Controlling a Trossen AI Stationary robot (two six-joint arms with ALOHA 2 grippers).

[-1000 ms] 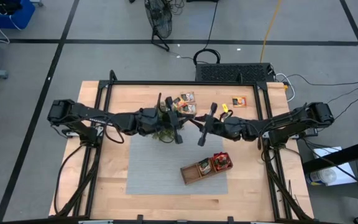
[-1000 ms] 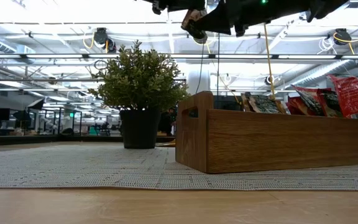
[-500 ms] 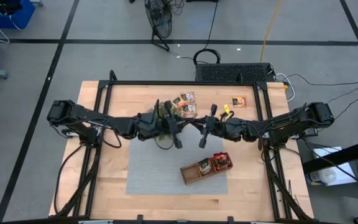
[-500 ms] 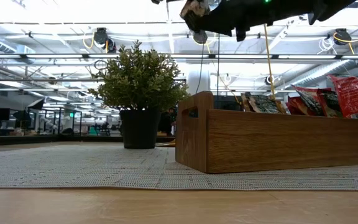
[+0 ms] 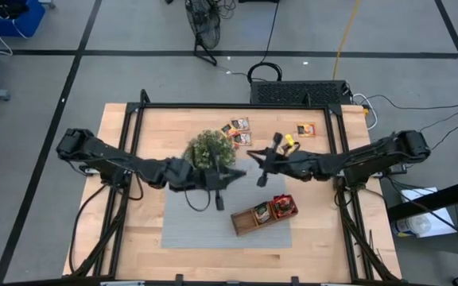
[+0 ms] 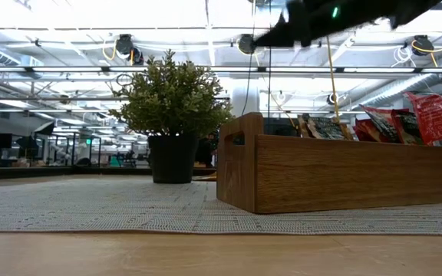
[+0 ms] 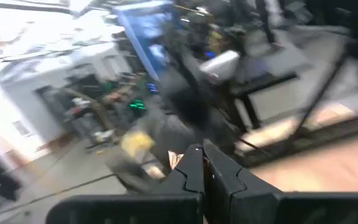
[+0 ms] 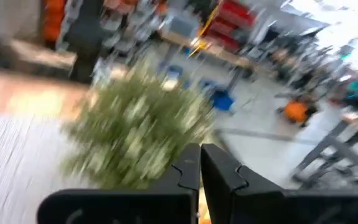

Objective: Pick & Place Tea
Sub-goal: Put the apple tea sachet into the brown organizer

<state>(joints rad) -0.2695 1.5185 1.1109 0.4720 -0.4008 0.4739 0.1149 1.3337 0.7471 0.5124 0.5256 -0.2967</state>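
My left gripper [image 5: 242, 170] [image 7: 204, 149] hangs high above the grey mat [image 5: 197, 216], just on the near side of the potted plant [image 5: 209, 149] [image 6: 173, 100]. It points level toward the table's right and is shut on a small pale-and-orange tea sachet [image 7: 174, 160]. My right gripper [image 5: 250, 155] [image 8: 201, 149] [image 6: 263, 40] faces it from the right, level and shut, holding nothing that I can see. The wooden tray [image 5: 257, 216] [image 6: 336, 172] holds red sachets [image 5: 283, 208] [image 6: 428, 115]. A few loose sachets [image 5: 238, 127] lie on the far table. My left gripper pinches the tea sachet between its two fingers at their free ends. Only a small pale-and-orange corner [image 7: 174, 160] sticks out beside the fingertips; the fingers hide the rest. The fingers lie level, pointing toward the table's right. The sachet is lifted clear, high above the mat.
More sachets lie at the far right [image 5: 304, 129]. The table's black frame [image 5: 237, 106] runs along the far edge. Bare mat lies left of the tray.
My left gripper has swung toward the table's near edge and a little up, still shut on the sachet. It has come off the plant, which now shows more fully from above, and has left the low view. My right gripper has stayed in place.
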